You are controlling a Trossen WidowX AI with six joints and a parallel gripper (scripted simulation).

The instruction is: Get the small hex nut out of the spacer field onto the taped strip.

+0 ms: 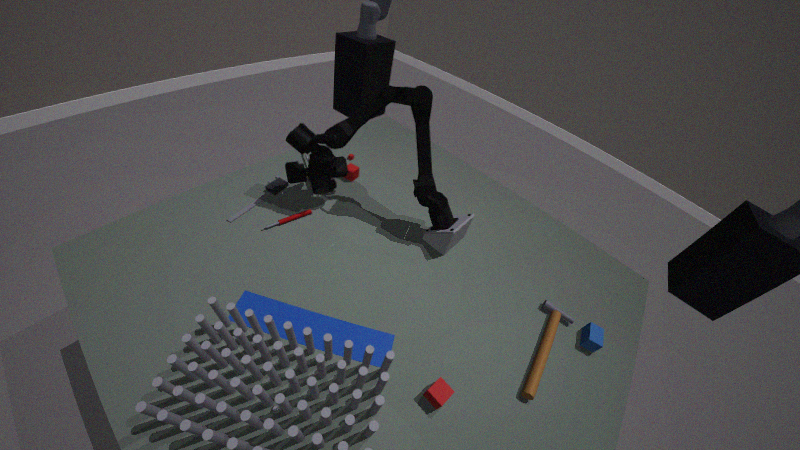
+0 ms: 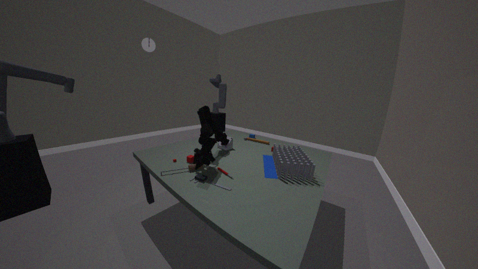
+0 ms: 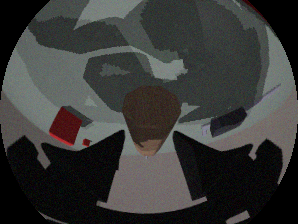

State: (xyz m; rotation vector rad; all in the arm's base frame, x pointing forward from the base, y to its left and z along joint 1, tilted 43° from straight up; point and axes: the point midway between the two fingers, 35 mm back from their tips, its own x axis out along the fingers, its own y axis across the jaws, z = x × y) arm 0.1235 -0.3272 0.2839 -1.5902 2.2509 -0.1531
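hanging low over the table (image 1: 475, 291) (image 2: 250, 207), the gripper (image 1: 322, 184) (image 2: 198, 166) (image 3: 149, 133) is part way open, not wide and not shut. its two black fingers stand on both sides of a brown handle (image 2: 192, 168) (image 3: 151, 112), with one finger to each side. the gripper is not squeezing it — i cannot tell if a finger touches it. a long thin wire loop (image 2: 175, 171) sticks out from the handle.

close by are a big red block (image 1: 351, 171) (image 2: 190, 158) (image 3: 65, 125) and a tiny red block (image 1: 350, 156) (image 2: 174, 160) (image 3: 86, 142). on the other side of the handle is a black block (image 1: 276, 185) (image 2: 201, 177) (image 3: 229, 121), and a red screwdriver (image 1: 294, 217) (image 2: 223, 171) lies near it.

the metal spacers (image 1: 280, 399) (image 2: 290, 167) stand well apart from the gripper, with the blue strip (image 1: 318, 321) (image 2: 269, 167) in front. a small gray thing (image 1: 275, 409) down between the spacers looks like the nut — it is too small to be sure. the hammer (image 1: 542, 355) (image 2: 257, 140) lies off to the side, near a blue block (image 1: 591, 336) (image 2: 251, 135).
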